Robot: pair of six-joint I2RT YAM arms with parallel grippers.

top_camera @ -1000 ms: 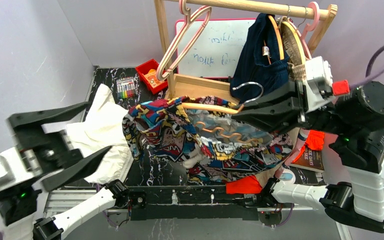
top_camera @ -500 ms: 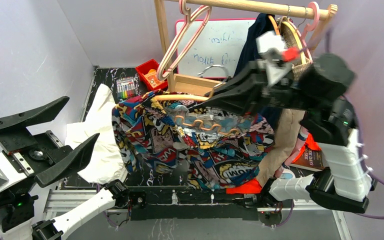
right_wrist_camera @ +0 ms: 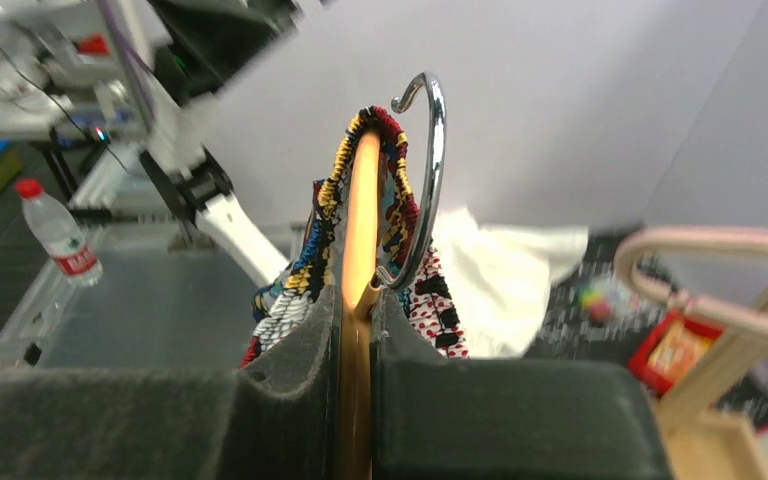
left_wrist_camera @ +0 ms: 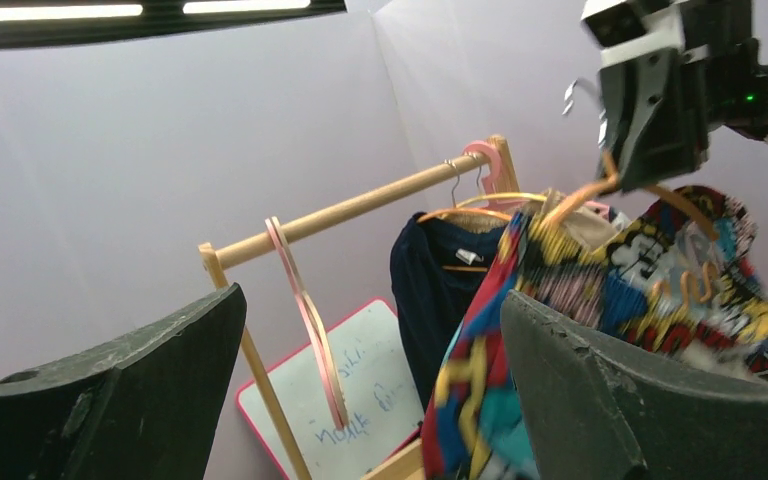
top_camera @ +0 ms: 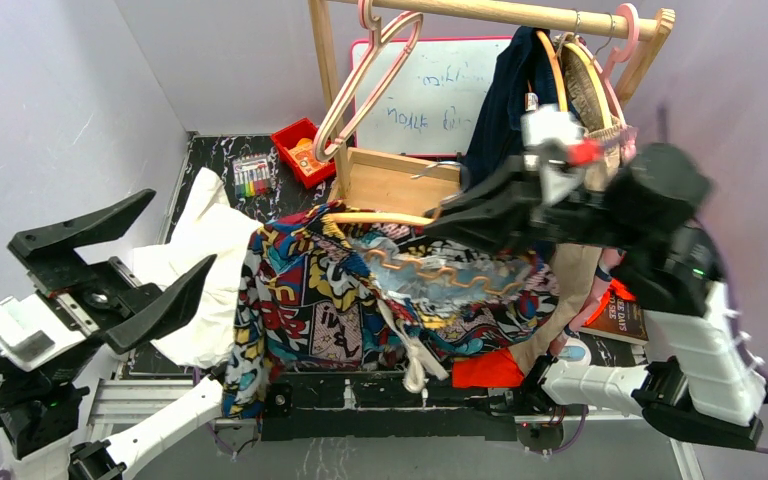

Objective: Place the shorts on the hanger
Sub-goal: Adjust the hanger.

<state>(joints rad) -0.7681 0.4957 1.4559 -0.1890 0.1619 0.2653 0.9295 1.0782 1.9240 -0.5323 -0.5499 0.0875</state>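
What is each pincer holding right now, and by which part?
Right pincer grips the hanger at the base of its hook, shorts draped on it. Left pincer holds nothing.

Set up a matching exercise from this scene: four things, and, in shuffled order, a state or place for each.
Things:
1. left gripper
2. right gripper
3. shorts
4. navy garment

States or places:
a. hangs from the wooden rail
b. shut on the hanger
c. open, holding nothing
d. draped on the hanger, off the table

Pairs: 1-c, 2-b, 3-d, 4-a
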